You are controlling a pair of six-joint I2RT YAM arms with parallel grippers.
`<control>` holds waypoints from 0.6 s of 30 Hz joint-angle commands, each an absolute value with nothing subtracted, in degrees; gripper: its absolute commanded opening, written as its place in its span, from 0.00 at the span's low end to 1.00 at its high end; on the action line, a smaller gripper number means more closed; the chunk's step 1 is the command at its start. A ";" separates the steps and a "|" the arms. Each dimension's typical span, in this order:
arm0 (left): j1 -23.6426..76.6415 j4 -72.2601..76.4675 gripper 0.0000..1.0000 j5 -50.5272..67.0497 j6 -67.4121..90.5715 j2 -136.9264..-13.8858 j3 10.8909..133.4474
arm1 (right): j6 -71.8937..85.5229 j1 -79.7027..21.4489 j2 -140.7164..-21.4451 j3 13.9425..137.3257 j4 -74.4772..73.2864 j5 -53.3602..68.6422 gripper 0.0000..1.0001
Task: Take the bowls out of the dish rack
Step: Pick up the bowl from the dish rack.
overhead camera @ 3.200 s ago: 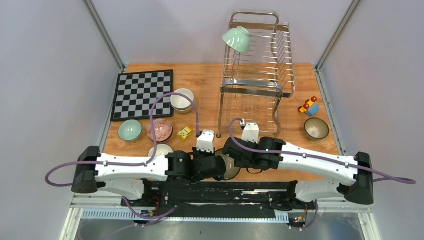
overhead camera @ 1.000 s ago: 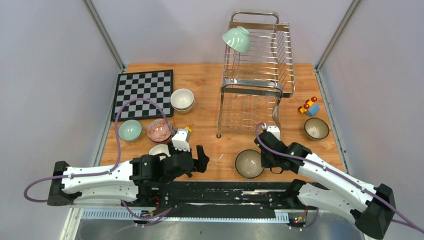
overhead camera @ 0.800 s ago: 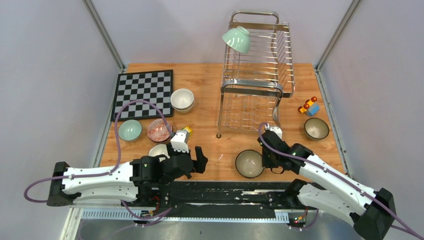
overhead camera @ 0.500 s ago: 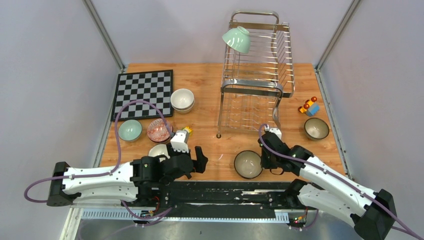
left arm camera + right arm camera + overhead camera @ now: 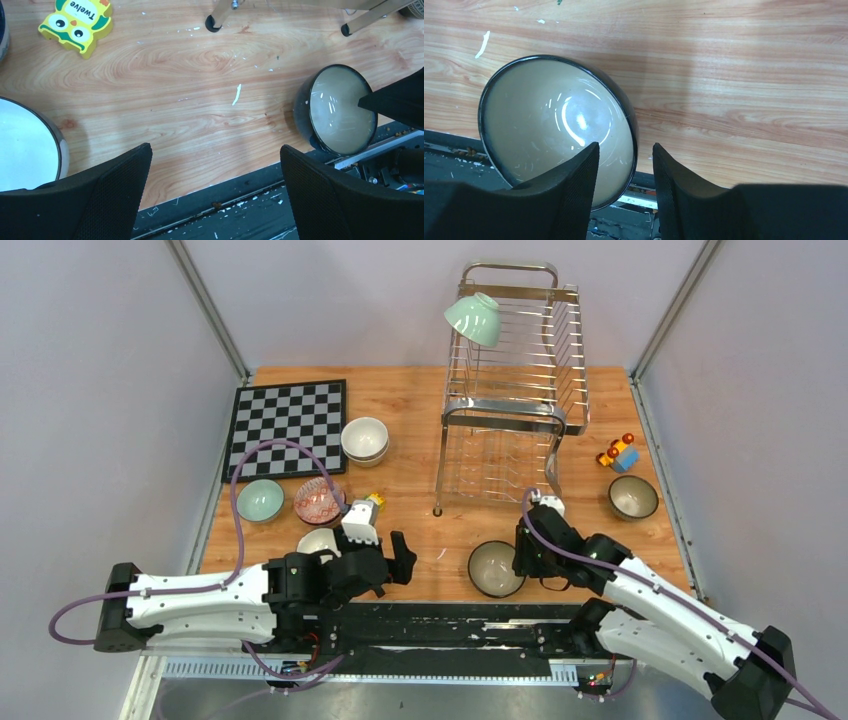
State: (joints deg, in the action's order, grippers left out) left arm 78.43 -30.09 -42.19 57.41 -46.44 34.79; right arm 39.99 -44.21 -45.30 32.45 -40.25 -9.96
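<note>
The right wrist view alone shows the right fingers point(image 5: 576, 182) parted astride the rim of the dark-rimmed bowl point(image 5: 554, 127) at the desk's point(image 5: 400, 410) near edge, the left fingers point(image 5: 100, 195) gape wide, and overhead seven bowls point(image 5: 320, 501) dot the desk while one mint bowl point(image 5: 473, 318) tilts atop the dish rack point(image 5: 572, 390).

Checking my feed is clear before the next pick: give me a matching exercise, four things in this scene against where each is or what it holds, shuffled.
Things:
1 chessboard
2 toy car
3 red-patterned bowl
4 dish rack

Places or states:
A holds a tilted mint green bowl at its top corner
B far left part of the table
C right of the rack
D just in front of the chessboard, nearer the arms

Pairs: 1-B, 2-C, 3-D, 4-A
</note>
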 commanded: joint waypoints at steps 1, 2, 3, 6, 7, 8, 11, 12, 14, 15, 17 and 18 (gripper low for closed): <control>77.96 -30.44 1.00 -45.61 57.12 -46.25 34.81 | 39.10 -43.52 -43.86 34.68 -42.75 -8.20 0.48; 77.96 -30.92 1.00 -45.99 56.80 -46.23 35.26 | 38.35 -43.58 -43.55 35.87 -43.97 -7.58 0.48; 77.96 -31.52 1.00 -46.42 56.36 -46.11 35.73 | 37.03 -43.55 -43.10 37.39 -45.23 -6.96 0.48; 77.96 -33.29 1.00 -48.51 53.83 -45.23 37.73 | 31.31 -43.57 -40.64 41.71 -46.83 -1.41 0.47; 77.96 -33.70 1.00 -49.65 52.62 -44.81 38.48 | 29.49 -43.55 -39.77 42.95 -46.84 1.88 0.47; 77.96 -33.90 1.00 -50.80 51.10 -44.31 39.22 | 27.55 -43.59 -38.94 44.16 -46.89 4.34 0.47; 77.96 -31.45 1.00 -54.09 43.33 -42.69 41.98 | 22.37 -43.54 -36.17 47.33 -46.35 10.45 0.46; 77.96 -29.67 1.00 -55.41 40.50 -42.21 42.93 | 20.87 -43.54 -35.11 47.98 -45.67 12.34 0.46; 77.85 -25.03 1.00 -57.61 33.94 -41.52 44.91 | 18.20 -43.65 -32.28 47.77 -43.19 16.25 0.46; 77.37 -22.70 1.00 -58.50 30.95 -41.61 46.10 | 17.68 -43.58 -30.92 47.31 -41.42 18.28 0.45; 74.94 -18.44 1.00 -57.07 26.14 -42.65 49.55 | 17.68 -43.61 -28.15 45.53 -36.41 22.07 0.45; 72.53 -17.02 1.00 -54.94 24.50 -43.66 51.41 | 17.99 -43.63 -27.00 44.33 -33.75 23.98 0.44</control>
